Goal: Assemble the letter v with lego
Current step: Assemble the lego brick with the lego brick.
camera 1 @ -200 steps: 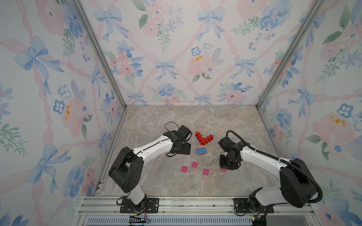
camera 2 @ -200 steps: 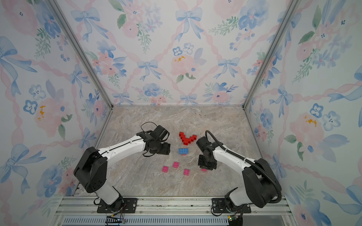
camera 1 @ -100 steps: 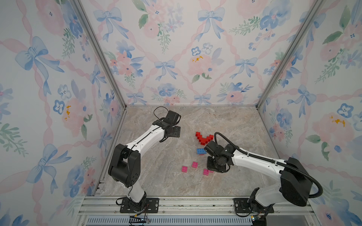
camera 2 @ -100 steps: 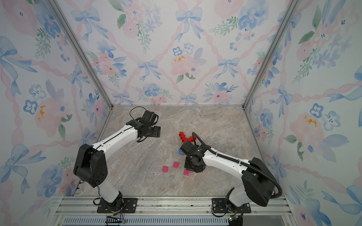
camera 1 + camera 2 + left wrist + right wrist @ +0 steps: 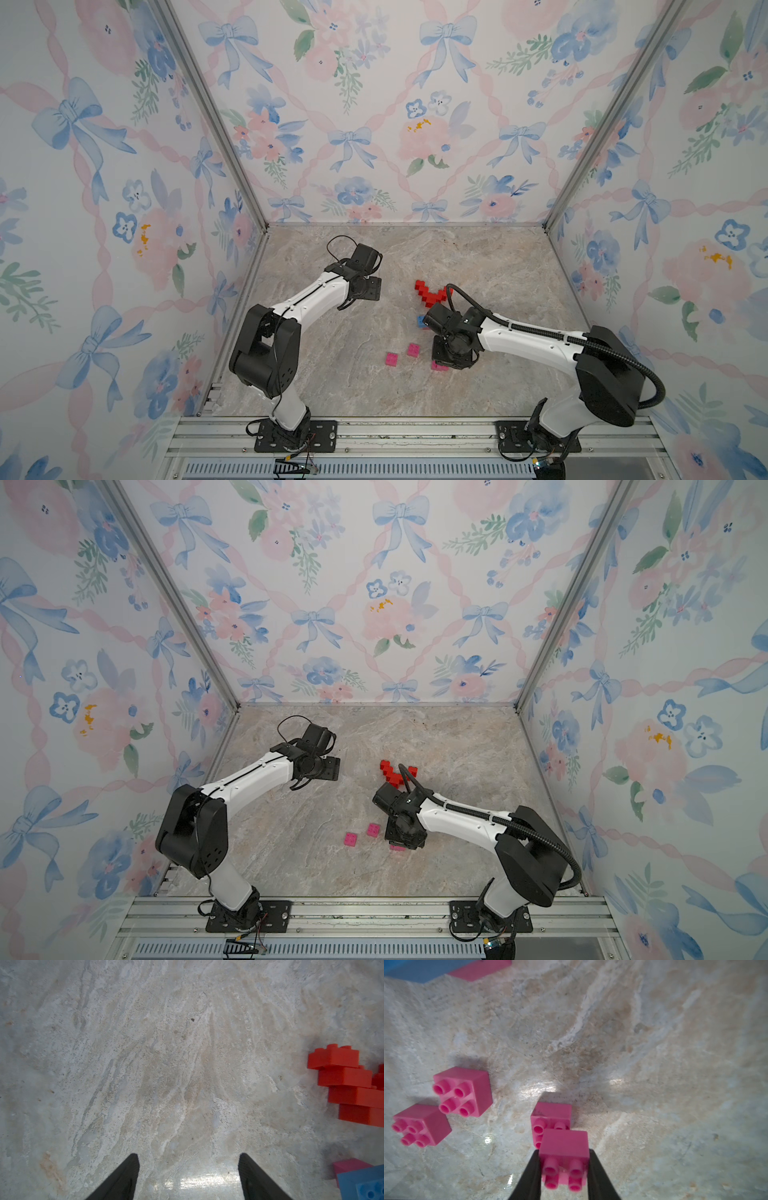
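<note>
Operator: Where the glossy, marble-veined table (image 5: 324, 386) runs from its middle toward the right edge, I see square red bricks (image 5: 430, 293). They are smooth-sided and studded, stepped like stairs into a V. Just in front of them my right arm partly covers a longer blue brick (image 5: 421, 321). The left wrist view shows a pink block (image 5: 351, 1165) tucked against it, and I cannot tell whether the two are joined.

Listener: And the loose pieces?

Operator: Two loose pink bricks (image 5: 413, 349), each a small cube with four round hollow studs, sit side by side nearer the front edge, about midway along it. A third pink brick (image 5: 550, 1115) rests on the table just right of them.

Listener: What are the grippers doing?

Operator: The right gripper (image 5: 564, 1167) has its black tapered fingers clamped on a held pink brick (image 5: 563, 1142), which is directly over the third one. I cannot tell whether those two touch. The left gripper (image 5: 188, 1156) has its fingers spread wide with nothing between them, over bare table toward the back left.

Listener: What changed?

Operator: A second ago the left gripper was just beside the red V, and it has pulled back toward the left edge. The right gripper was nearer the right edge and has shifted toward the middle.
</note>
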Robot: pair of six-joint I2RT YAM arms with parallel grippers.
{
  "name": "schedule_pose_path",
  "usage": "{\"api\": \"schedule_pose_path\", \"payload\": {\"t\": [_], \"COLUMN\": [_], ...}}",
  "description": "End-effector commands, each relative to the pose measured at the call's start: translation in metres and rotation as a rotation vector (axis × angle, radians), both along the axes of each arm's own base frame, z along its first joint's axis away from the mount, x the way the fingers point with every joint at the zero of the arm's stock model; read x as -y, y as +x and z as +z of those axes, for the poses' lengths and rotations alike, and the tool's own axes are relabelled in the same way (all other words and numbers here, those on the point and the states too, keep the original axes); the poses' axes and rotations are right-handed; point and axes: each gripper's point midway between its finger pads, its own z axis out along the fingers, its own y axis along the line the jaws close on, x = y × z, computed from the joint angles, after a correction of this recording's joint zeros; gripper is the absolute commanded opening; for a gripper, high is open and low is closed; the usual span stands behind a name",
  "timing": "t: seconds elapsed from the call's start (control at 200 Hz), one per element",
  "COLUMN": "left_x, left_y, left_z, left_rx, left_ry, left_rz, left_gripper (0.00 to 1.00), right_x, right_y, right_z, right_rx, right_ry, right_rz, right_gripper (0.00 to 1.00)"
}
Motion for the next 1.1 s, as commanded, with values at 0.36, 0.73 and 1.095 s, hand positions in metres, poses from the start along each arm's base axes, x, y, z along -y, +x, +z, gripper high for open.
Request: {"api": "schedule_pose_path", "payload": {"t": [0.36, 0.73, 1.095], "left_x": [0.032, 0.067, 0.063], "left_y": [-0.025, -0.044, -0.06], "left_z": [0.01, 0.003, -0.006], "left_rx": [0.014, -0.025, -0.028], "left_ry": [-0.28, -0.558, -0.592], "left_rz": [-0.072, -0.102, -0.064], "left_gripper": [0.69, 0.68, 0.65], "right_x": [0.026, 0.031, 0.041], "right_y": [0.0, 0.004, 0.003], "right_z": [-0.007, -0.018, -0.027], "right_rx": [-0.019, -0.06, -0.111], "right_ry": [-0.115, -0.154, -0.217], "right_rz": [0.0, 0.164, 0.252], "right_gripper": [0.0, 0.0, 0.0]}}
